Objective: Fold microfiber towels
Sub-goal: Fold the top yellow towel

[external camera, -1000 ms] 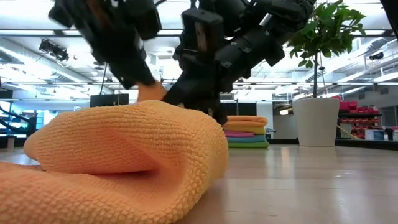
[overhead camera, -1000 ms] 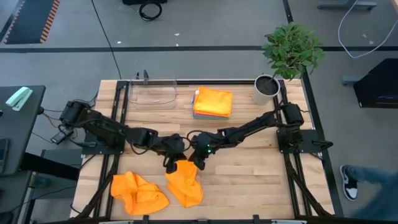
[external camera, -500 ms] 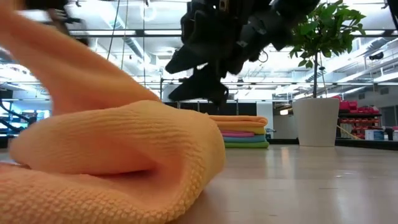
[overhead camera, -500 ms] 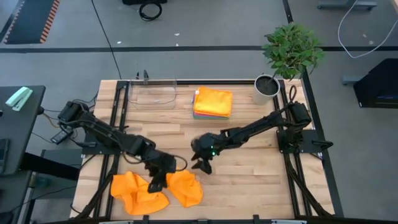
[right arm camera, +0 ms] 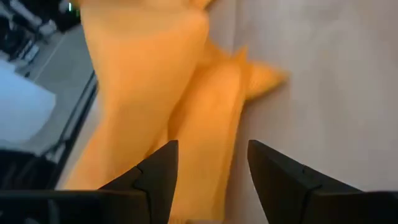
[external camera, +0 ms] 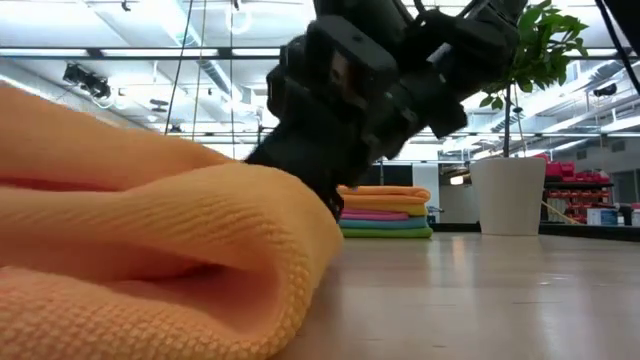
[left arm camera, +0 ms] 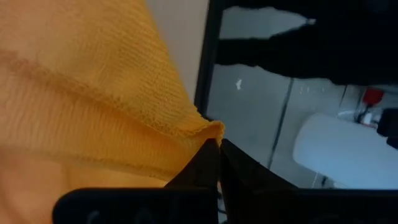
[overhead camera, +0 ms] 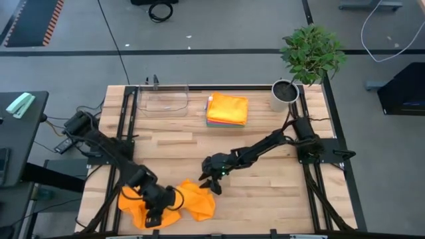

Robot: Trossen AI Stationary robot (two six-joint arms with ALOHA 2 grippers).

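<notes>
An orange microfiber towel (overhead camera: pixel 196 201) lies bunched near the table's near left edge, and it fills the front of the low view (external camera: pixel 150 260). My left gripper (overhead camera: pixel 158 214) is over the towel's left part, shut on it. My right gripper (overhead camera: pixel 211 184) stands open just past the towel's far right end, its fingers (right arm camera: pixel 158 171) spread above the cloth. I cannot tell whether it touches the cloth. A stack of folded towels (overhead camera: pixel 227 109) lies at the far middle. My left gripper pinches a hemmed corner of the towel (left arm camera: pixel 208 129) between its two fingertips. The fingers slant down at it. The cloth runs from the corner back over the rest of the towel, which lies on the table. I cannot tell whether it holds one layer or several.
A clear plastic tray (overhead camera: pixel 163 99) stands at the far left, next to the folded stack (external camera: pixel 385 212). A potted plant (overhead camera: pixel 285 93) stands at the far right corner. Bare wood (overhead camera: pixel 279 192) stretches along the near right.
My left gripper has carried the towel's corner from the table's middle toward the near left edge, turning as it went and drawing that part over the rest of the towel. My right gripper has opened, let go of the towel and sunk toward its right end.
</notes>
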